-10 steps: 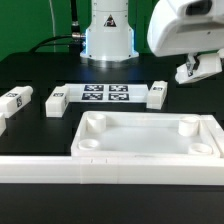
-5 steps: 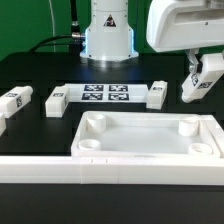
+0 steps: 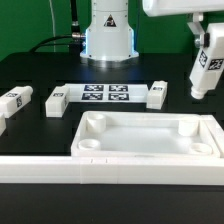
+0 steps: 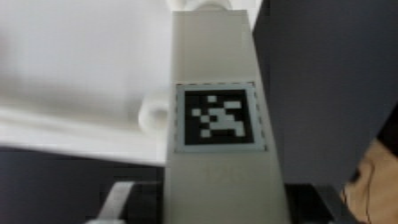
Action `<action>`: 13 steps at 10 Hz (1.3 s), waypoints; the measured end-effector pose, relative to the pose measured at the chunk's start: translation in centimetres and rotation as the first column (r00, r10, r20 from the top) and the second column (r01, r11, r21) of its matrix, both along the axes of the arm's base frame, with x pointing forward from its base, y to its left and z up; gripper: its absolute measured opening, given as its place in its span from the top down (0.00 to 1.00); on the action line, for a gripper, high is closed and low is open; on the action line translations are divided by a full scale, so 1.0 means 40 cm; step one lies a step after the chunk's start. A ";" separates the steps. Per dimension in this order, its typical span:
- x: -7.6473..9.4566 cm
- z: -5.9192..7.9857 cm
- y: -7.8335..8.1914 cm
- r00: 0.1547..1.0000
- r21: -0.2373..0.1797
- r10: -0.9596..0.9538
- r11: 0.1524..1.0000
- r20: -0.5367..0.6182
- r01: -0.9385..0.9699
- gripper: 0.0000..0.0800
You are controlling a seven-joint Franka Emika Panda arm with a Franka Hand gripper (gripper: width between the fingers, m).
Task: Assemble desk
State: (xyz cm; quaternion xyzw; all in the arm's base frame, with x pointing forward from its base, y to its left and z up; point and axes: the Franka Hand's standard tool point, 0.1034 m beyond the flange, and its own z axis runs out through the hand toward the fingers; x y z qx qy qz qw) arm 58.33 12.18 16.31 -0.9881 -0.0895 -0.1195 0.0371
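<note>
My gripper [image 3: 205, 38] hangs at the exterior view's upper right, shut on a white block leg [image 3: 206, 66]. The leg stands nearly upright in the air, above and just beyond the right far corner of the desk top. In the wrist view the leg [image 4: 217, 90] fills the middle, its black-and-white tag facing the camera, with a dark finger on each side of its near end. The white tray-like desk top [image 3: 140, 117] lies on the black table, round sockets at its corners. Two loose legs [image 3: 56, 99] [image 3: 157, 94] flank the marker board; another leg [image 3: 15, 100] lies further left.
The marker board [image 3: 105, 94] lies flat behind the desk top. A long white border bar [image 3: 100, 168] runs along the table's front. The robot's base [image 3: 107, 35] stands at the back centre. Part of another white piece [image 3: 2, 126] shows at the left edge.
The held leg has swung from a slanted, almost lying pose to nearly upright, and it now hangs a little higher and further to the exterior view's right. Nothing else moved.
</note>
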 end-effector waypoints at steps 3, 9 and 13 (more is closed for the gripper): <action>-0.014 -0.016 -0.002 1.000 -0.002 0.001 1.000 -0.013 -0.001 0.64; 0.124 0.016 -0.023 0.999 -0.002 0.034 0.999 0.031 -0.034 0.64; 0.138 -0.021 -0.041 0.962 0.006 0.042 0.999 0.268 -0.045 0.64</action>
